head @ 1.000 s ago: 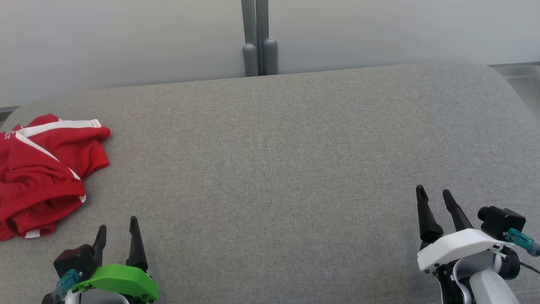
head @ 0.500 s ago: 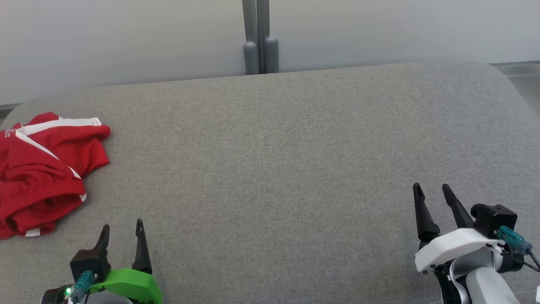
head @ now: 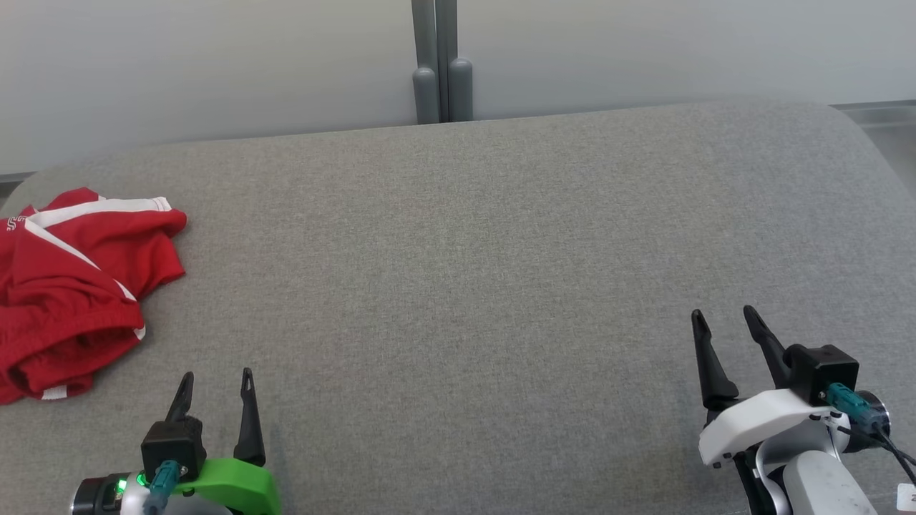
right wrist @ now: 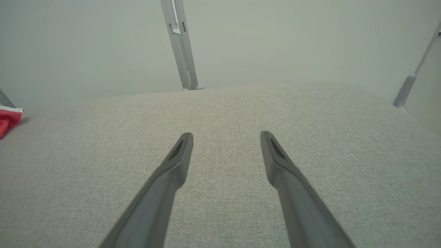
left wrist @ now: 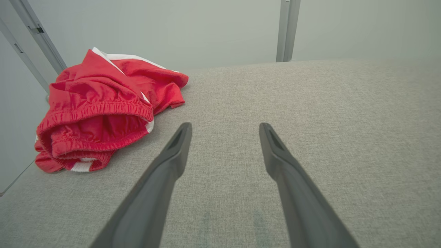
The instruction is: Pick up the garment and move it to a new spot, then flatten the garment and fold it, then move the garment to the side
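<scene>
One broad grey padded surface (head: 458, 286) spreads before me, rounded at its far corners, with a pale wall behind and a grey post (head: 441, 64) at the middle of its far edge. Crumpled at the surface's left edge lies the garment (head: 71, 286) — red cloth with white trim and a bunched elastic waistband. My left gripper (head: 217, 374) sits near it, to its right and closer to me, fingers spread apart, holding nothing. My right gripper (head: 723, 312) — well apart from the cloth, low on the right — is likewise spread and empty.
</scene>
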### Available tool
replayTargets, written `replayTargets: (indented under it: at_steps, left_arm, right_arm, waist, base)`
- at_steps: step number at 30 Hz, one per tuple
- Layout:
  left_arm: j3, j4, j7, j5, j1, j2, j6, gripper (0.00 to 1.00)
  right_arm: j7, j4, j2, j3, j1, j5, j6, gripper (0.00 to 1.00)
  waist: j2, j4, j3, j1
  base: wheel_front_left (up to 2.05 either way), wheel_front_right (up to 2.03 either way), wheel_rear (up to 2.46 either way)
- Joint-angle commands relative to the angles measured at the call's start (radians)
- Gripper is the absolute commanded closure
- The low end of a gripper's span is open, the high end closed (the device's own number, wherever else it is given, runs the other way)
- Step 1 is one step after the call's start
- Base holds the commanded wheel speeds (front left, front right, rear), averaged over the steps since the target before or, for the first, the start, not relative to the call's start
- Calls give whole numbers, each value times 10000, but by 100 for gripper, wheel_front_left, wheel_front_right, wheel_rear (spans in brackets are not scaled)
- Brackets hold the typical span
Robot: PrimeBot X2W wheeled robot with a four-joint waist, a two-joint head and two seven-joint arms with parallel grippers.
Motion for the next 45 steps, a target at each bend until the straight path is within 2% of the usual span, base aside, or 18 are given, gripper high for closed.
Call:
replayTargets:
  at_steps: [1,17,22,26,29,30,36,41,43,45]
  left_arm:
    - [-6,-42,-67,200,56,80,-6,0]
    - [122,77,-341,1379,182,-26,117,0]
    - [159,132,-315,1266,96,-125,114,0]
    - [404,211,-302,1107,51,-217,135,0]
    - [574,299,-302,1035,61,-313,121,0]
    - [574,299,-302,1035,61,-313,121,0]
    - [1034,449,-301,944,309,-383,27,0]
    - [1485,659,-301,803,560,-462,-1,0]
    - [1888,663,-301,605,822,-553,34,0]
    - [2145,631,-302,454,938,-643,-22,0]
  right_arm:
    - [-61,-29,-56,38,-112,-177,3,0]
    - [-375,7,-39,-204,14,-1418,2,0]
    - [-364,4,-141,-204,164,-1382,2,0]
    - [-363,-54,-289,273,62,-1332,2,0]
    - [-363,-34,-334,650,-89,-1290,1,0]
    - [-363,-34,-334,650,-89,-1290,1,0]
    - [-363,263,-392,1540,-416,-1044,1,0]
    - [-364,601,-485,2461,-741,-824,1,0]
    - [-363,740,-443,2991,-1049,-695,-1,0]
    - [-363,846,-468,3278,-1218,-606,-1,0]
  waist:
    - [0,-5,1,0]
    - [0,13,84,0]
    - [0,359,89,0]
    - [0,1095,137,0]
    - [0,1907,155,0]
    - [0,1907,155,0]
    - [0,3776,181,0]
    - [0,5078,167,0]
    - [0,5406,284,0]
    - [0,5459,388,0]
  base:
    - [0,0,0]
    - [0,0,0]
    - [0,0,0]
    - [0,0,0]
    - [0,0,0]
    - [0,0,0]
    - [0,0,0]
    - [0,0,0]
    - [0,0,0]
    - [0,0,0]
